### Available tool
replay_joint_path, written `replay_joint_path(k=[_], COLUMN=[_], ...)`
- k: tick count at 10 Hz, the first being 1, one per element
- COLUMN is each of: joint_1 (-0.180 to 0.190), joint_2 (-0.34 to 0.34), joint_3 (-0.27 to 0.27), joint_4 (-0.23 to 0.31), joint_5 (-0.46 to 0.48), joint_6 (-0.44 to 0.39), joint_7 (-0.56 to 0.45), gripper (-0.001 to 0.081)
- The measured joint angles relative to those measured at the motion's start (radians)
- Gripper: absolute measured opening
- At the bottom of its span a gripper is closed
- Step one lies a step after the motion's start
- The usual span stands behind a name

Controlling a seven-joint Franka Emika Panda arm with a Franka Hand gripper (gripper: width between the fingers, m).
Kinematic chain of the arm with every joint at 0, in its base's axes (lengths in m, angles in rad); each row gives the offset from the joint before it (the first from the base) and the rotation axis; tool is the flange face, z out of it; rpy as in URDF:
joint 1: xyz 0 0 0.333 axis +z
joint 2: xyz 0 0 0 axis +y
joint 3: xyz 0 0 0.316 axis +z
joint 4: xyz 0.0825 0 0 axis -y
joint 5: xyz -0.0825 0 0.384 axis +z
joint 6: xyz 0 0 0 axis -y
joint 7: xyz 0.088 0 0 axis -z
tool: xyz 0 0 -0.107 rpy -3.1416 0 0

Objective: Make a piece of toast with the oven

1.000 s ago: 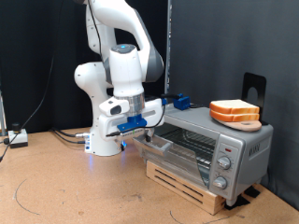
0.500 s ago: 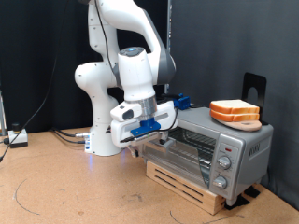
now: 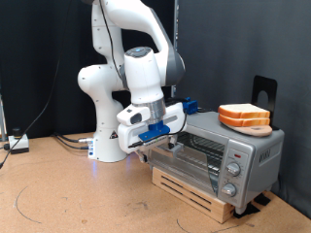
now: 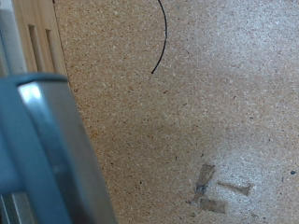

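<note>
The silver-grey oven (image 3: 222,146) stands on a low wooden pallet (image 3: 190,186) at the exterior view's right, with its glass door partly open and its knobs (image 3: 233,171) on the right panel. Two stacked slices of toast (image 3: 243,114) lie on a wooden board on top of the oven. My gripper (image 3: 162,135), with blue parts, is at the upper left corner of the oven's front, close to the door. In the wrist view the oven door's blue-grey handle (image 4: 47,149) fills the lower left, blurred, over the cork floor. Nothing shows between the fingers.
The arm's white base (image 3: 102,136) stands left of the oven. A black stand (image 3: 263,91) rises behind the oven. A thin black cable (image 4: 159,42) curves over the floor, tape marks (image 4: 210,187) lie on it, and the pallet's slats (image 4: 37,37) show in the wrist view.
The arm has swung to the exterior view's right, bringing the gripper closer to the oven's front corner. In the last half second it has barely moved.
</note>
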Motion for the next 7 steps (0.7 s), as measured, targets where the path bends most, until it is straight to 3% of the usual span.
replay_joint_path(k=[4,7], joint_1=[-0.007,-0.021], joint_2=[-0.008,0.01], joint_3=[-0.001,-0.001], joint_4=[0.016,0.015], joint_5=[-0.056,-0.189], joint_6=[-0.028,-0.047], joint_7=[0.027,0.145], gripper=[0.0807,0.0807])
